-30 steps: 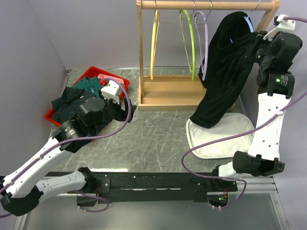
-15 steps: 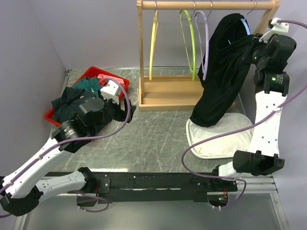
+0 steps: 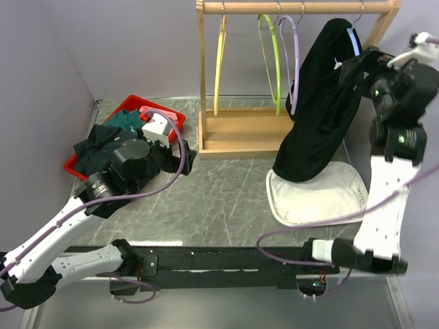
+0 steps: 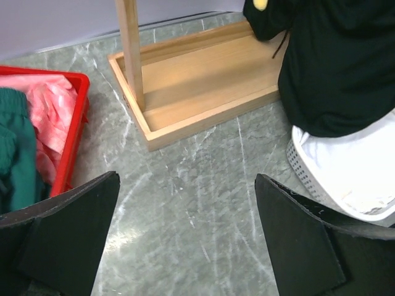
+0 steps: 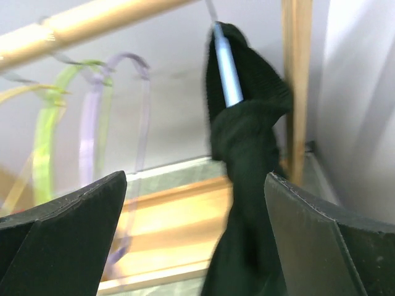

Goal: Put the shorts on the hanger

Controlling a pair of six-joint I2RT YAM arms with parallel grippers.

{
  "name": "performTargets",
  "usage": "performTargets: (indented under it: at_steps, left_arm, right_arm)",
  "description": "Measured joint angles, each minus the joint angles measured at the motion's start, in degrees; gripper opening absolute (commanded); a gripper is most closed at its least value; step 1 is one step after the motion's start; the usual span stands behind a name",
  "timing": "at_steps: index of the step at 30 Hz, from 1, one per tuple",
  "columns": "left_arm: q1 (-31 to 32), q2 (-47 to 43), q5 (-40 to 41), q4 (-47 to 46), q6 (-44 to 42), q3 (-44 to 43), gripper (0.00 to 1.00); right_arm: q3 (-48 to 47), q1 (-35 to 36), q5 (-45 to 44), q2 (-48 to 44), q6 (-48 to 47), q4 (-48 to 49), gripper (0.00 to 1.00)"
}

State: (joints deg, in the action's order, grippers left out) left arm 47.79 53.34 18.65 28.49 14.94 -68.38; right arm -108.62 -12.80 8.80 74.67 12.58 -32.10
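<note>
The black shorts (image 3: 319, 103) hang limp over the light-blue hanger (image 3: 354, 38), which hooks on the right end of the wooden rail (image 3: 295, 7). Their lower end reaches the white basket (image 3: 315, 199). My right gripper (image 3: 351, 67) is open just right of the shorts, holding nothing. In the right wrist view the hanger (image 5: 227, 68) shows above the bunched shorts (image 5: 247, 142), and the gripper (image 5: 195, 179) has wide jaws around empty air. My left gripper (image 3: 180, 154) hovers open over the table beside the red bin; in the left wrist view it (image 4: 186, 177) holds nothing.
A wooden rack base (image 3: 240, 133) stands at the back. Yellow (image 3: 219, 62), green (image 3: 271, 55) and lilac (image 3: 295, 55) hangers hang on the rail. The red bin (image 3: 75, 164) at the left holds dark green clothes (image 3: 103, 140) and a pink cloth (image 4: 49, 105).
My right gripper has opened and let go of the shorts. The shorts now hang free on the hanger. My left gripper opened a little wider.
</note>
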Motion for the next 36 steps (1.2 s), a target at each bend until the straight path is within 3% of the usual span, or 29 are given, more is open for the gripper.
performTargets:
  at_steps: [4, 8, 15, 22, 25, 31, 36]
  left_arm:
    - [-0.6, 2.3, 0.3, 0.0, 3.1, 0.0, 0.96]
    - [-1.4, 5.9, -1.2, 0.2, 6.0, 0.0, 0.97]
    - [-2.7, 6.8, -5.0, -0.3, 10.1, 1.0, 0.96]
    - [-3.4, 6.5, -8.2, -1.2, 14.4, 7.3, 0.96]
    - [-3.5, 6.1, -8.3, -2.3, 16.5, 11.0, 0.97]
    - [-3.5, 3.5, -7.2, -5.7, 22.8, 20.8, 0.96]
    - [-3.5, -0.2, -5.4, -8.4, 26.4, 27.4, 0.96]
  right_arm:
    - [5.8, 0.1, 2.1, -8.9, 4.6, -0.4, 1.0]
    - [17.8, 3.0, 2.9, -18.3, 7.4, 0.6, 1.0]
    - [39.8, 14.4, -2.2, -27.1, 11.1, 1.8, 1.0]
    - [64.2, 26.8, -7.0, -34.6, 18.8, 5.0, 1.0]
    - [69.3, 34.1, -9.3, -35.3, 22.0, 8.3, 1.0]
    - [75.5, 55.5, -18.2, -31.5, 27.1, 17.1, 1.0]
    - [78.7, 60.3, -20.1, -28.1, 28.3, 23.5, 1.0]
